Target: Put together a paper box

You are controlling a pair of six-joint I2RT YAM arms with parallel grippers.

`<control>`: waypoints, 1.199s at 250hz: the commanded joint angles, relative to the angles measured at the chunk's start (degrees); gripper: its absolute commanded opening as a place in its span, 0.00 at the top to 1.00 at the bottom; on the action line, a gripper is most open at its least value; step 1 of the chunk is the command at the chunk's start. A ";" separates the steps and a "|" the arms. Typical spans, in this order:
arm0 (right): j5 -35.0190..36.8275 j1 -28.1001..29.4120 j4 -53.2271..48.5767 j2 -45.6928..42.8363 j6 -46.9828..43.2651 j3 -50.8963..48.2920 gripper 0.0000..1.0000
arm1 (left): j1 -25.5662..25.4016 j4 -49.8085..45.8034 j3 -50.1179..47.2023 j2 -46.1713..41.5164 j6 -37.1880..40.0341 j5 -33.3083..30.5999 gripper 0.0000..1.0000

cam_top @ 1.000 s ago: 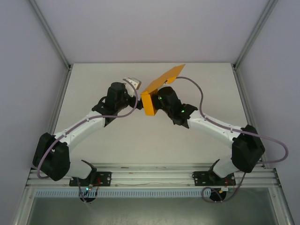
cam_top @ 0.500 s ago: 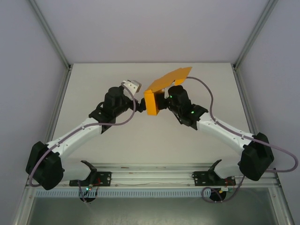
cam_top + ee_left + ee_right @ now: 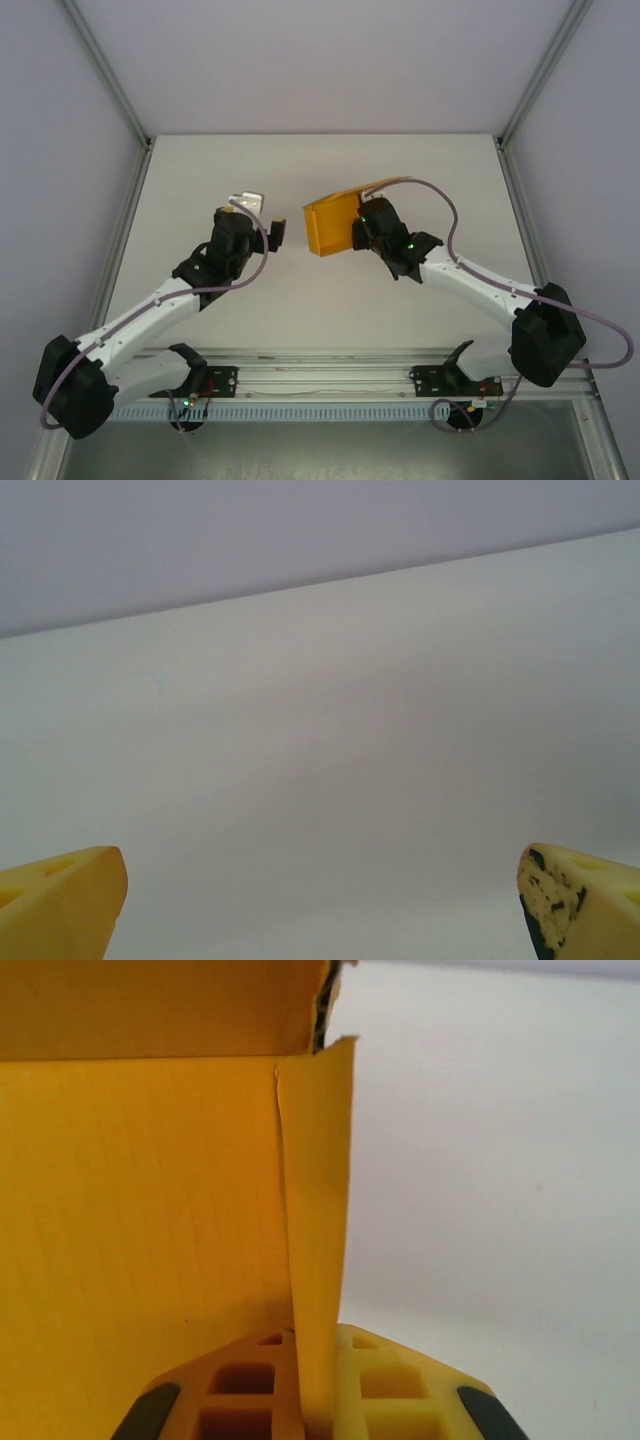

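Probably airborne, paper box's (image 3: pixel 325 225) edge sits clamped in right end effector (image 3: pixel 353 229); left end effector (image 3: pixel 262 216) gapes.

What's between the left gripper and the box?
Nothing: in the top view a bare strip of table separates the open left gripper from the box, which the right gripper pinches by a flap.
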 commanded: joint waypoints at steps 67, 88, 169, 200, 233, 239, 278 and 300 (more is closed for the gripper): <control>-2.37 -0.27 -5.46 0.62 7.40 -3.84 0.93 | 0.45 -2.20 -4.16 -7.47 -3.40 -0.71 0.00; -0.92 -0.27 -12.13 4.67 10.11 -1.62 0.93 | 0.47 -2.28 -3.97 -6.47 -3.84 -0.49 0.00; -0.48 -0.19 -19.68 15.95 14.11 2.97 0.91 | 0.55 0.63 -4.32 -3.39 -3.77 1.42 0.00; 1.47 -0.18 -22.04 17.53 13.69 5.18 0.83 | 0.55 1.64 -4.62 -2.45 -3.76 1.88 0.00; 1.73 -0.19 -22.45 17.71 12.98 6.30 0.75 | 0.65 2.46 -4.62 -1.08 -3.94 2.26 0.00; 1.57 -0.17 -22.28 17.52 12.93 6.41 0.73 | 0.64 2.46 -4.61 -0.88 -3.91 2.31 0.00; 1.53 -0.26 -21.75 16.59 12.61 6.65 0.61 | 0.76 2.62 -4.06 0.36 -3.67 2.65 0.00; 2.97 -0.27 -22.20 16.81 13.02 6.83 0.57 | 0.82 2.90 -3.91 0.77 -3.59 3.05 0.00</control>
